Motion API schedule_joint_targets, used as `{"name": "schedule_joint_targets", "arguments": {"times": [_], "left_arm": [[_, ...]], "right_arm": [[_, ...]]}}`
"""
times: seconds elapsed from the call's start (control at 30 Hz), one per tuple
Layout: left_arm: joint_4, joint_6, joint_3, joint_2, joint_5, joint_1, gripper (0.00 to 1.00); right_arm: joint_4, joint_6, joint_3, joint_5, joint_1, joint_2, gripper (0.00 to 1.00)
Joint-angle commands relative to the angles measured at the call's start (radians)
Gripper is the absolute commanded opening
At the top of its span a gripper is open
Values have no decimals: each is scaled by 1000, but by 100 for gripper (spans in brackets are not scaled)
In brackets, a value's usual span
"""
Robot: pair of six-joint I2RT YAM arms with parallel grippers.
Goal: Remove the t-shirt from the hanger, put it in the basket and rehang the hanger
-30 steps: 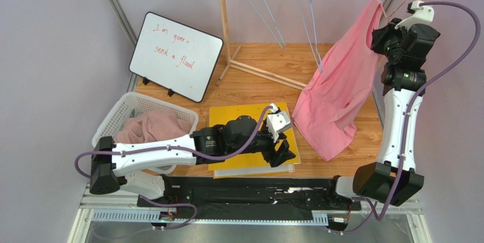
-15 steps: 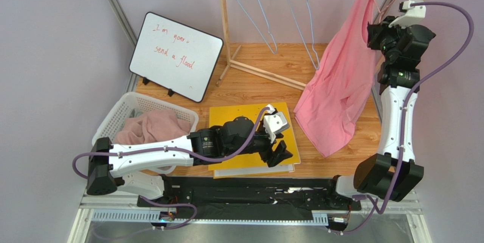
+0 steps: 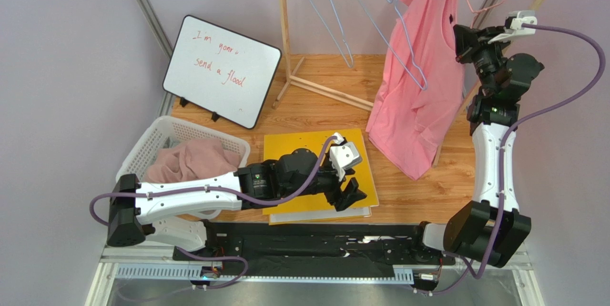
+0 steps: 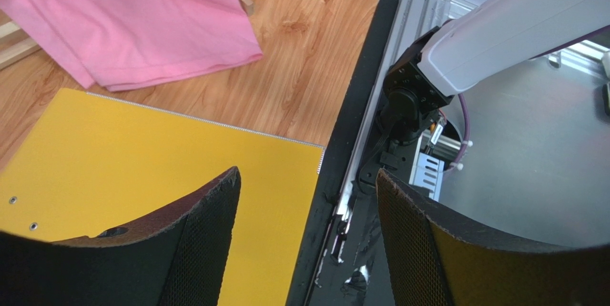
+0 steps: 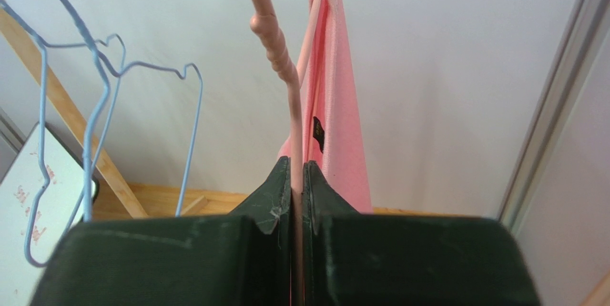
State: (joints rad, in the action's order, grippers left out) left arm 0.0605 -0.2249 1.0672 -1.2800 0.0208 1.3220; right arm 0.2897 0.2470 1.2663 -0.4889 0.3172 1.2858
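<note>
White basket [image 3: 143, 150] holds crumpled pinkish cloth [image 3: 193, 159] — left tool [image 4: 308, 177] gapes wide, right tool [image 5: 296, 166] (pinched) grips the pink hanger [image 5: 266, 26].

Yellow folder [image 3: 304, 143] is noted flat on the wooden table [image 3: 429, 184], directly beneath the left gripper [image 3: 349, 195]. A white basket [image 3: 136, 156] holding dusty-pink cloth [image 3: 193, 159] is set well to that gripper's left. A whiteboard [image 3: 222, 70] with red handwriting is propped beyond it. Two blue wire hangers [image 3: 390, 41] are hung left of the right gripper [image 5: 297, 177].
</note>
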Motion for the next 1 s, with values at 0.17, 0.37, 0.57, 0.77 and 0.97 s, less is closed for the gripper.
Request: {"name": "schedule_joint_targets", "arguments": {"times": [0.17,0.37,0.57,0.77,0.97], "left_arm": [[-45,-1,3,13,7,3,75],[-51,9,36,-28,-13,3,77],[-44,70,83,-64,-25,3,80],[-12,153,229,-156,-61,3,84],[-31,291,376,-269,-111,3,86]], "right_arm": [[54,37,-4,-4,-27,-98,0],[-214,-14,-56,133,-78,-238,0],[-510,104,-29,291,-79,-341,0],[-799,204,-27,440,-79,-437,0],[-961,290,-47,457,-79,-522,0]]}}
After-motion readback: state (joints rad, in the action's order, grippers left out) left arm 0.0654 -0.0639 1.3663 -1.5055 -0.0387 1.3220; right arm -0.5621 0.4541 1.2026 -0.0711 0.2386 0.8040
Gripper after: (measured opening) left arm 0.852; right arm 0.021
